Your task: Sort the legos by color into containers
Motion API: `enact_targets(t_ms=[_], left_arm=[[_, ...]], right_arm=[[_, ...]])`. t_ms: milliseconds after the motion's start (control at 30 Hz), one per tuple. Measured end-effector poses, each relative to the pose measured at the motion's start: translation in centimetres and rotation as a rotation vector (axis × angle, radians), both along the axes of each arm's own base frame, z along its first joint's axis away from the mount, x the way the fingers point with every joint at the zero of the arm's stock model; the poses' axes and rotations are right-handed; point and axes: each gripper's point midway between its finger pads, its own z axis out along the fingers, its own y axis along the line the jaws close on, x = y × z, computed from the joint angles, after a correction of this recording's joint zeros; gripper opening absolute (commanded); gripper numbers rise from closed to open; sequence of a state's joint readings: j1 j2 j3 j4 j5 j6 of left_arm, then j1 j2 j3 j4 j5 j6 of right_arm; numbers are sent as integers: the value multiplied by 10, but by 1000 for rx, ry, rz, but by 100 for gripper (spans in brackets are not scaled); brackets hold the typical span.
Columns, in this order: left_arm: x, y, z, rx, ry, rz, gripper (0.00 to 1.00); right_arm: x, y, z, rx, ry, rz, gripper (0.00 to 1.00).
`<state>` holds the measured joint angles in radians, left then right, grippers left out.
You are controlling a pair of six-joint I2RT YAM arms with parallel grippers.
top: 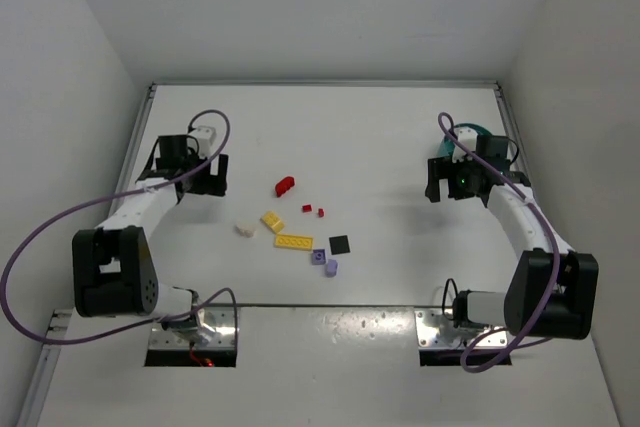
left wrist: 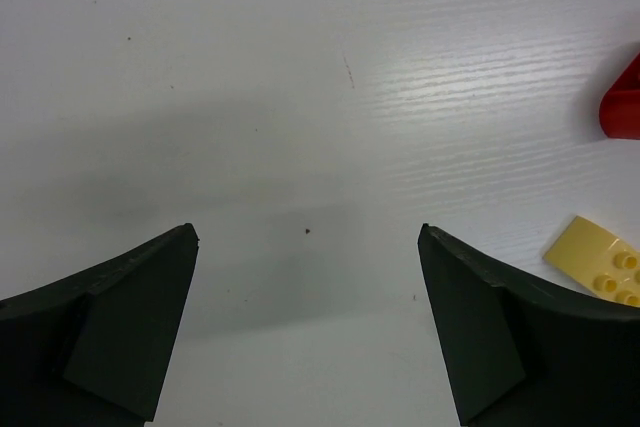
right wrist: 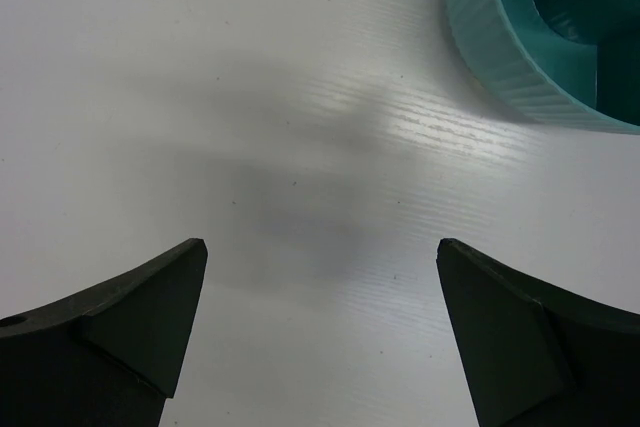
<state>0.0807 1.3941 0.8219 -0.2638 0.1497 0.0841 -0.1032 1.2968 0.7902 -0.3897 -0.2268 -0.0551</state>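
**Both claws spread wide, bricks loose on the table**

My left claw [left wrist: 307, 234] hangs with its fingers spread apart and nothing between them, only bare white table [top: 400, 137] beneath. It sits toward the left side, near the scattered legos but touching none. At the right edge of my left wrist view I catch part of the red curved brick [left wrist: 622, 99] and, nearer me, a corner of the yellow brick [left wrist: 598, 265].

My right claw [right wrist: 321, 247] is likewise released and holds nothing. It hovers over bare table just beside the teal bowl [right wrist: 492, 42], whose ribbed wall and an inner divider show at the top right of my right wrist view. From above, the bowl stands at the far right, partly hidden behind my right arm.

The legos lie in a loose cluster mid-table between my arms, well apart from the bowl. The red curved brick is farthest from me, with a tiny red piece [top: 307, 209] and a second red bit [top: 321, 213] just nearer me. The cream brick [top: 244, 230] is leftmost, then the yellow brick, the yellow plate [top: 293, 241] and the black plate [top: 340, 244]. Nearest me are a lavender plate [top: 318, 256] and a lavender brick [top: 331, 267]
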Motion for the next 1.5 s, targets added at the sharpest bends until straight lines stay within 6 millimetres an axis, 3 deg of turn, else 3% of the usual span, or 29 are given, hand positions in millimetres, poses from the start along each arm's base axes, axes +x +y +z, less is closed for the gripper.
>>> enact_targets(t_ms=[267, 400, 600, 767, 1000, 1200, 1367, 1500], left_arm=[[2, -5, 6, -33, -26, -13, 99], [-2, -15, 9, -50, -33, -113, 99], [-13, -45, 23, -87, -77, -347, 73], [-22, -78, 12, -126, -37, -503, 63], [-21, -117, 12, -118, -69, -628, 63], [-13, -151, -3, -121, -45, -709, 55], [-22, -176, -24, -100, 7, -768, 53], [-21, -185, -32, -72, 17, -774, 53]], right_arm=[[0, 2, 2, 8, -7, 8, 100], [-2, 6, 2, 18, -4, 40, 100], [-4, 16, 4, 55, -14, 97, 97], [-5, 30, -1, 127, 19, 147, 97], [-1, 35, -1, 166, 24, 131, 99], [21, 37, 18, 187, -16, 134, 97], [39, 40, 33, 206, -47, 154, 97], [42, 42, 31, 222, -32, 162, 97]])
